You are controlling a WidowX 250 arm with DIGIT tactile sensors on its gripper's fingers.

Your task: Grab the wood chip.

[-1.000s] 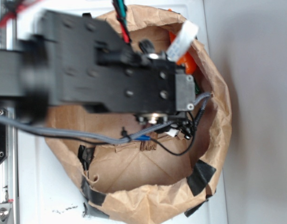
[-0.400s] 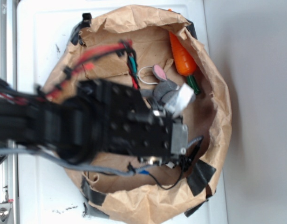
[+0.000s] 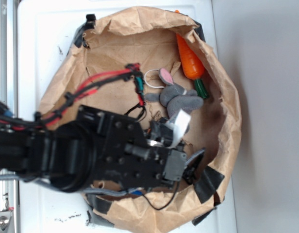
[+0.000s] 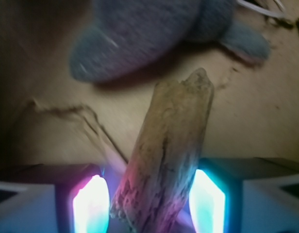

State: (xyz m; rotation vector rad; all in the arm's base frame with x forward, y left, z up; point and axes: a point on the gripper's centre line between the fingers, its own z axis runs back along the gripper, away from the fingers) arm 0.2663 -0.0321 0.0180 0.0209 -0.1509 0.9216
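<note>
The wood chip (image 4: 169, 155), a rough brown piece with lengthwise grain, lies on the brown paper and shows only in the wrist view. It sits between my gripper's (image 4: 149, 204) two glowing fingers, with its far end pointing towards the grey plush rabbit (image 4: 140, 34). The jaws stand on either side of the chip, both very close to it. In the exterior view my gripper (image 3: 191, 167) is low inside the paper bag, just below the rabbit (image 3: 176, 97), and the arm hides the chip.
The brown paper bag's rolled wall (image 3: 229, 111) rings the workspace, with black tape patches (image 3: 207, 183) at the lower right. An orange toy carrot (image 3: 190, 60) lies against the upper right wall. A torn paper crease (image 4: 86, 121) runs left of the chip.
The arm has swung from the upper part of the bag down to its lower right, uncovering the rabbit and carrot. The gripper now sits low beside the rabbit.
</note>
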